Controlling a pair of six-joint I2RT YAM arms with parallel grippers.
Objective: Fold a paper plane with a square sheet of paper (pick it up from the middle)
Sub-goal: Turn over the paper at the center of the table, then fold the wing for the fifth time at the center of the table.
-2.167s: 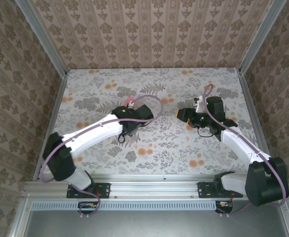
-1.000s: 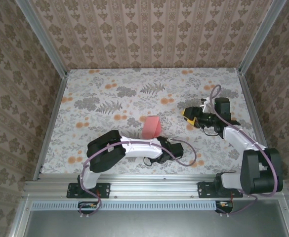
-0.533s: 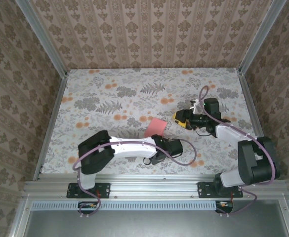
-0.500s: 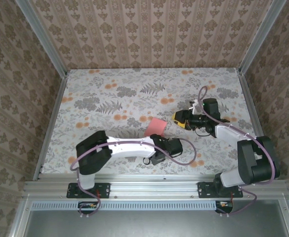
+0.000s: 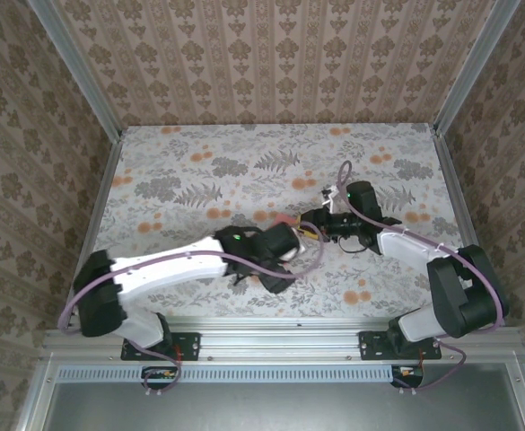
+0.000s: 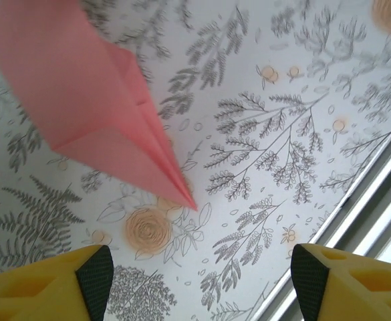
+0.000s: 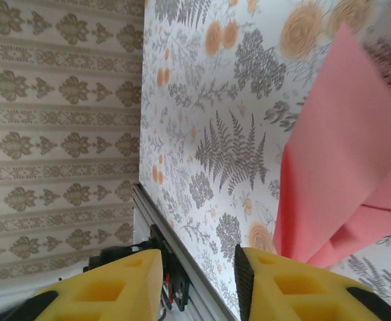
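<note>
Pinch the folded pink paper (image 6: 81,100) on its centre crease; left gripper (image 6: 198,274) stands wide apart, right gripper (image 7: 198,267) narrowly apart, both unloaded.

Salmon-pink paper plane (image 6: 95,114); grey-fern, orange-flower table (image 5: 199,162); beige damask walls (image 5: 280,63).

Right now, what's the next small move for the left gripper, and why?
Probably ease the left gripper back to the left, away from the folded paper, while the right gripper comes in to it. The jaws stand open with nothing between them, and the tip lies just ahead, pointing toward the gap. The right gripper holds nothing either; the paper sits off to one side of it.
</note>
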